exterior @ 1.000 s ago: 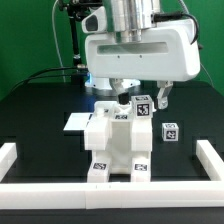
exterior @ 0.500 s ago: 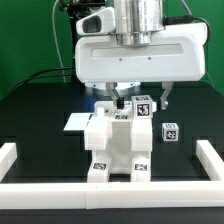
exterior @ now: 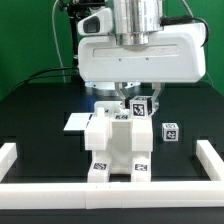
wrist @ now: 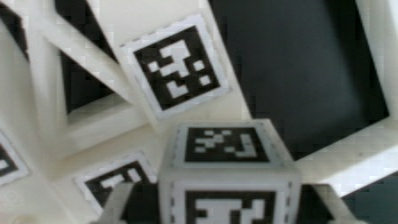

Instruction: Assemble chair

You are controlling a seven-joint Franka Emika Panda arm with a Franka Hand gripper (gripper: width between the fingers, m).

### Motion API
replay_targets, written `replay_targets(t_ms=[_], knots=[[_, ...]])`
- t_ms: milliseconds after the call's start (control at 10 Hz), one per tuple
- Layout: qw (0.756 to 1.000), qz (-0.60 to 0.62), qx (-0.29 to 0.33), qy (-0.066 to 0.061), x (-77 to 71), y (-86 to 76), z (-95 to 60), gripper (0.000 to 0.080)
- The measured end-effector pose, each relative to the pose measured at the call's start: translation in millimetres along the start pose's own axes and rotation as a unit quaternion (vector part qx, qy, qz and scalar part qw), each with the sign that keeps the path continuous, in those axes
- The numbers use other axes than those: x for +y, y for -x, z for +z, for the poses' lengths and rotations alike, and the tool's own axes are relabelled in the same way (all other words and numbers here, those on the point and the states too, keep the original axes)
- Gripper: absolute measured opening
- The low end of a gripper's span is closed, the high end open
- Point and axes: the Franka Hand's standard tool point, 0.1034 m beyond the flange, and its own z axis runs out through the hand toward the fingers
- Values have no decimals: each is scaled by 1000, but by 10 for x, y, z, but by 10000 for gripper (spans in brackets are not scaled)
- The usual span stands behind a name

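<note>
The hand [exterior: 141, 97] hangs low, its fingers either side of a small tagged cube [exterior: 143, 106]. They pinch it. The wrist view shows that cube [wrist: 222, 170] close up with two tags on it, with white bars and a tagged slab [wrist: 175, 68] beyond.

In the exterior view the chair [exterior: 113, 145] is one blocky white build showing four tags. It stands mid-tabletop [exterior: 40, 110], at 7 o'clock of the cube under the hand. A second cube [exterior: 170, 131] lies alone at 3 o'clock of the chair, apart from it. One marker board [exterior: 72, 122] lies flat at 9 o'clock, just beside the chair. Three rails [exterior: 8, 155] border the tabletop at 9, 6 and 3 o'clock.
</note>
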Motion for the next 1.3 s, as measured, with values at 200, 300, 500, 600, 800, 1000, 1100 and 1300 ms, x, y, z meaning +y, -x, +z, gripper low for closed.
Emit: replay_targets(t_ms=[200,300,500,600,800,1000,1100,1300], knots=[[999,43,4,-1,14,-100,1,284],[998,63,1,-2,21,-136,-1,284],[993,113,-16,5,40,-150,1,285],[992,121,-20,7,53,-157,2,285],[983,182,-23,8,71,-159,10,285],[965,262,-23,8,75,-156,11,285],[958,285,-23,9,84,-158,12,285],[935,354,-25,7,83,-147,10,285]])
